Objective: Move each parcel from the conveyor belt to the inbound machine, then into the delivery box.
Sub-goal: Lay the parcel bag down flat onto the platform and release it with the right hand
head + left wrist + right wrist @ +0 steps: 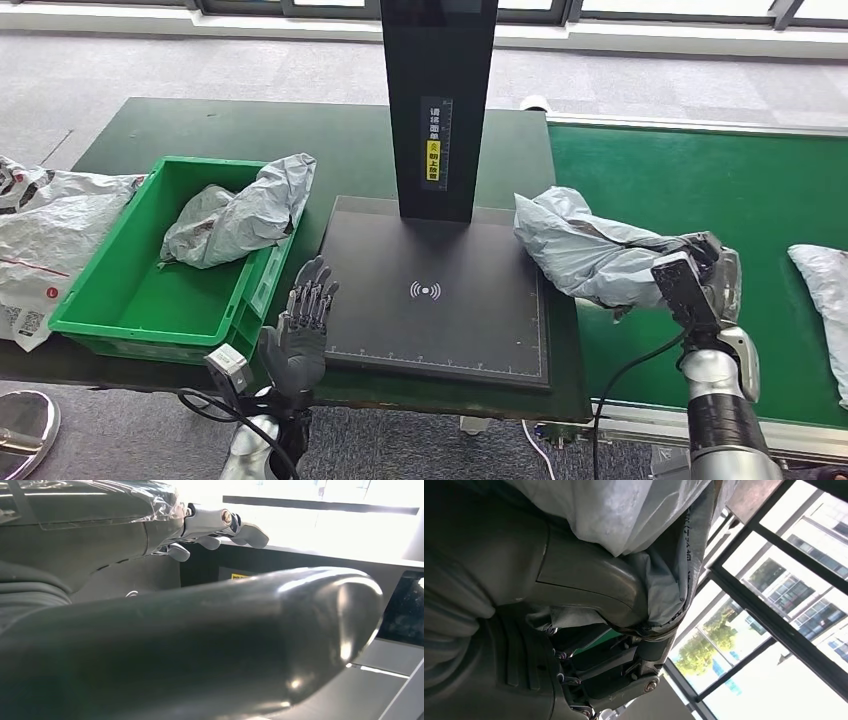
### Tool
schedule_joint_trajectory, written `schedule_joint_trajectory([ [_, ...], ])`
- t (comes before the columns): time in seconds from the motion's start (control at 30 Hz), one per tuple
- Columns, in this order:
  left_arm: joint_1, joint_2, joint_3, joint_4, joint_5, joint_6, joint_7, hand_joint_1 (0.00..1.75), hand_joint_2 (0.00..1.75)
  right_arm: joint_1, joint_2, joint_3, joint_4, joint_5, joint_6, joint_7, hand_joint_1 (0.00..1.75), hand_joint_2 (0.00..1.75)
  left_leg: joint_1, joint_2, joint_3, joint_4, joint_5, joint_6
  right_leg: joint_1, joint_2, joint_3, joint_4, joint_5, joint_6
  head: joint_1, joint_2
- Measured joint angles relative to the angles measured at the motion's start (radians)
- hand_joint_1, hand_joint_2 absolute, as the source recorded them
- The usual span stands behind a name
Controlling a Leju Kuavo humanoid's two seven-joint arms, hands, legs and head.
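My right hand point(700, 272) grips a crumpled grey parcel point(585, 250) at its right end, held over the seam between the green conveyor belt point(700, 180) and the black inbound machine's scan plate point(430, 300). Close up, the right wrist view has the thumb point(589, 587) pressed into the grey parcel point(624, 510). My left hand point(300, 325) is raised, fingers spread and holding nothing, at the plate's front left corner beside the green delivery box point(120, 300). A grey parcel point(240, 215) lies in that box. Another pale parcel point(825, 275) waits on the belt at the far right.
The machine's black upright column point(438, 100) rises behind the plate. A white printed bag point(40, 230) lies left of the box. The dark green table point(250, 130) ends close to my body, with grey floor beyond.
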Motion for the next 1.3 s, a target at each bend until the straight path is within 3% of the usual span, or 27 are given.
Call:
schedule_joint_trajectory([
  [0.17,0.0,0.0,0.002,-0.002,0.003,0.0,0.0,0.0,0.0,0.035,0.017,0.047,-0.075,-0.043,0.011,-0.024,1.75,1.75,0.0,0.0,0.0,0.0,0.0,0.0,0.0,0.0,0.0,0.0,0.0,0.0,0.0,0.0],
  [0.37,0.003,0.0,0.008,-0.015,0.015,-0.003,0.0,0.0,0.0,0.059,0.07,0.187,-0.192,-0.09,0.049,-0.017,1.75,1.75,0.0,0.002,0.0,0.0,0.0,-0.001,0.002,0.002,-0.002,0.001,0.0,0.0,0.0,0.0],
  [0.5,0.003,-0.001,0.008,-0.016,0.018,-0.005,0.0,0.0,0.0,0.03,0.117,0.282,-0.213,-0.156,0.124,-0.012,1.75,1.75,0.002,0.002,-0.001,-0.001,0.002,-0.002,0.002,0.003,-0.002,0.001,0.0,-0.001,0.0,0.0],
  [0.73,-0.014,-0.004,0.006,-0.006,0.016,-0.002,0.0,0.0,0.0,-0.039,0.26,0.48,-0.116,-0.23,0.142,-0.031,1.75,1.75,0.003,0.006,0.0,-0.001,0.002,-0.004,0.003,0.006,-0.004,0.002,0.001,-0.002,0.0,0.0],
  [0.9,-0.044,-0.005,0.003,0.014,0.023,0.017,0.0,0.0,0.0,-0.063,0.329,0.554,-0.056,-0.294,0.138,-0.016,1.75,1.75,0.004,0.005,0.0,0.0,0.003,-0.004,0.003,0.006,-0.004,0.002,0.001,-0.002,0.0,0.0],
  [1.3,-0.122,-0.008,-0.011,0.105,0.049,0.038,0.0,0.0,0.0,-0.103,0.352,0.571,0.168,-0.39,0.084,-0.01,1.75,1.75,0.003,0.005,0.0,0.0,0.003,-0.004,0.002,0.006,-0.004,0.001,0.002,-0.002,0.0,0.0],
])
